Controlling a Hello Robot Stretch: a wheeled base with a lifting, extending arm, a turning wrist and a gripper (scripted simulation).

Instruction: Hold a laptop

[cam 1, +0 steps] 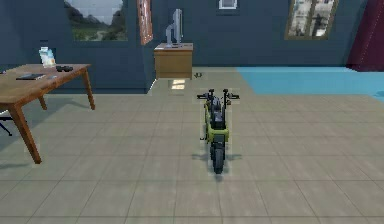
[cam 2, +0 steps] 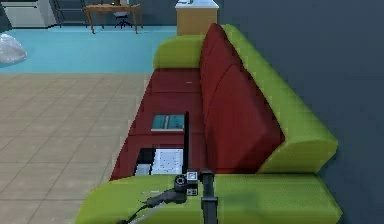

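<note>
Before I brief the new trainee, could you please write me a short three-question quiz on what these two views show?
1. True or false: the green motorbike lies on its side.
2. Multiple choice: the arms of the sofa are A green, B blue, C grey.
3. Fill the gap: the teal flat thing lies on the sofa's ____.

Key: 1 false, it stands upright on the tiled floor; 2 A; 3 seat.
</note>
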